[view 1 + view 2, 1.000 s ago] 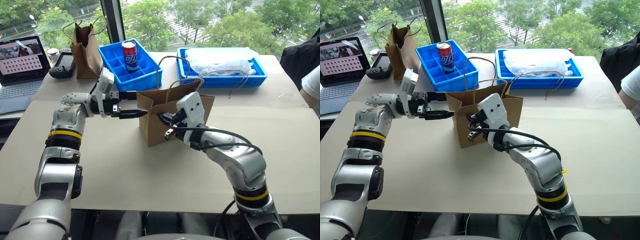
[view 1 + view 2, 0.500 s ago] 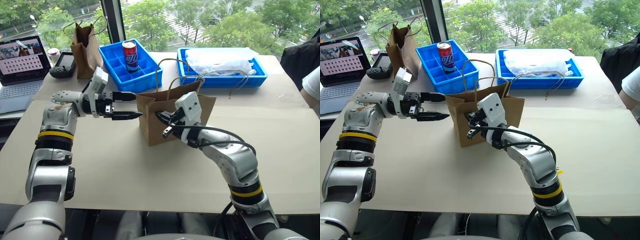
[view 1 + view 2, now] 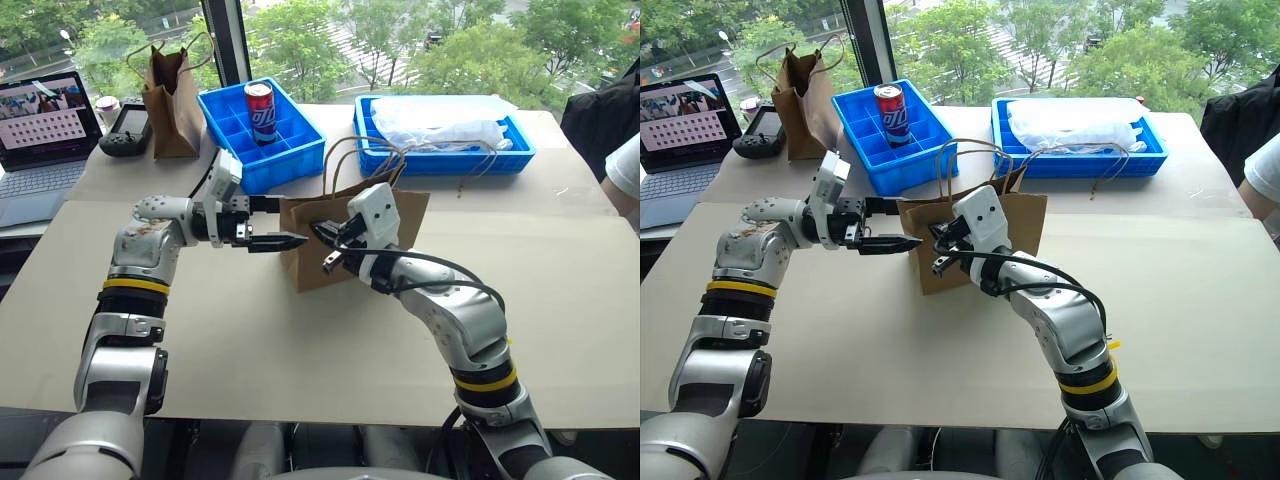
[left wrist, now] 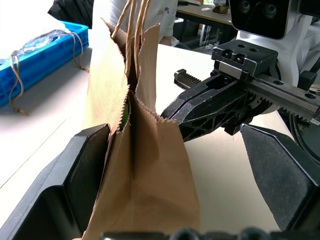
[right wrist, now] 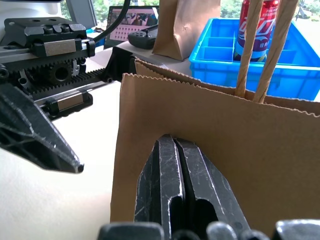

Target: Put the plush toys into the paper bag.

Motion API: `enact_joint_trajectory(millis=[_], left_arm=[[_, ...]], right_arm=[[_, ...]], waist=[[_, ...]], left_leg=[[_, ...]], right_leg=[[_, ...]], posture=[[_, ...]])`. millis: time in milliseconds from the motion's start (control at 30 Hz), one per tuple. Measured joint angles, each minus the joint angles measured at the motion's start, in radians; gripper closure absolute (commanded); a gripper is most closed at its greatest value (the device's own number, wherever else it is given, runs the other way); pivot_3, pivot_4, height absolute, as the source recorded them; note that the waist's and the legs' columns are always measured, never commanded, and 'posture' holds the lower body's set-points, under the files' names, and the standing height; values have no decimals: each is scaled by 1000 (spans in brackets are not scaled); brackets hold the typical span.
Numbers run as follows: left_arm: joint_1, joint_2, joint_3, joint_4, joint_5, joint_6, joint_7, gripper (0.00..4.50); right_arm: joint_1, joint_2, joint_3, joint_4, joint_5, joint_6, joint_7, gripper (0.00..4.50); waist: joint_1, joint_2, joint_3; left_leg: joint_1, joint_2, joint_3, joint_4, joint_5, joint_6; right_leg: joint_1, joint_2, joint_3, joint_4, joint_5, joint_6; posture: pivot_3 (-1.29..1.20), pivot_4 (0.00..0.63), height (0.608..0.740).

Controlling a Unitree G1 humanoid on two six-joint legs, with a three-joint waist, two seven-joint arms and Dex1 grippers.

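Left gripper [image 3: 280, 222], jaws wide and empty, straddles the paper bag's [image 3: 390, 235] narrow end, probably to pinch or steady it. Right gripper [image 3: 322, 241], fingers shut with nothing between them, presses the bag's near face just beyond the left one. Green sliver inside, likely a plush toy [image 4: 127, 109]. Bare tabletop nearer the robot; blue tray [image 3: 300, 155] crowds the bag's far side.

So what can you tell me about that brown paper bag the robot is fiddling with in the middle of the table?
The paper bag is light-brown kraft paper with a zigzag-cut rim and thin tan cord loop handles. It stands upright on the table, in front of two blue trays. Its mouth looks pinched nearly flat, with a sliver of green just inside. The right tool, shut, presses against its near face; the left tool, open, straddles its side edge.
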State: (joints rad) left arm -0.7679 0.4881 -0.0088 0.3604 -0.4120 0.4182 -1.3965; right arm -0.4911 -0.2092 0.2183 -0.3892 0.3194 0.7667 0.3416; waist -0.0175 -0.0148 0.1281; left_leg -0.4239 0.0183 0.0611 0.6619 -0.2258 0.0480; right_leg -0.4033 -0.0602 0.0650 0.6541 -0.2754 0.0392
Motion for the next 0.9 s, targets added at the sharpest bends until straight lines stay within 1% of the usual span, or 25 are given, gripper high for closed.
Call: enact_joint_trajectory(millis=[400,600,767,833,867,900], left_arm=[[42,-34,-20,-66,17,14,126,0],[52,-39,-32,-61,42,-4,177,0],[55,-71,-33,-52,56,-3,235,0],[56,-80,-32,-51,56,-3,245,533],[57,-86,-32,-51,56,-2,250,729],[58,-89,-32,-51,56,-2,252,1099]], right_arm=[[-3,14,-1,0,-21,0,-3,4467],[-6,23,-7,0,-24,0,-3,4467],[-16,27,-18,0,-25,0,-8,4467],[-16,26,-23,0,-25,0,-9,4500],[-16,26,-26,-1,-26,0,-10,4500],[-16,26,-28,-1,-26,0,-11,4500]], waist=[[1,0,0],[1,0,0],[1,0,0],[1,0,0],[2,0,0],[2,0,0]], left_leg=[[1,0,0,0,0,0],[1,0,0,0,0,0],[1,0,0,0,0,0],[1,0,0,0,0,0],[1,0,0,0,0,0],[1,0,0,0,0,0]], right_leg=[[0,0,0,1,0,0],[0,0,0,1,0,0],[0,0,0,1,0,0],[0,0,0,1,0,0],[0,0,0,1,0,0],[0,0,0,1,0,0]], posture=[[0,150,724],[0,150,724],[0,150,724],[0,150,724],[0,150,724],[0,150,724]])
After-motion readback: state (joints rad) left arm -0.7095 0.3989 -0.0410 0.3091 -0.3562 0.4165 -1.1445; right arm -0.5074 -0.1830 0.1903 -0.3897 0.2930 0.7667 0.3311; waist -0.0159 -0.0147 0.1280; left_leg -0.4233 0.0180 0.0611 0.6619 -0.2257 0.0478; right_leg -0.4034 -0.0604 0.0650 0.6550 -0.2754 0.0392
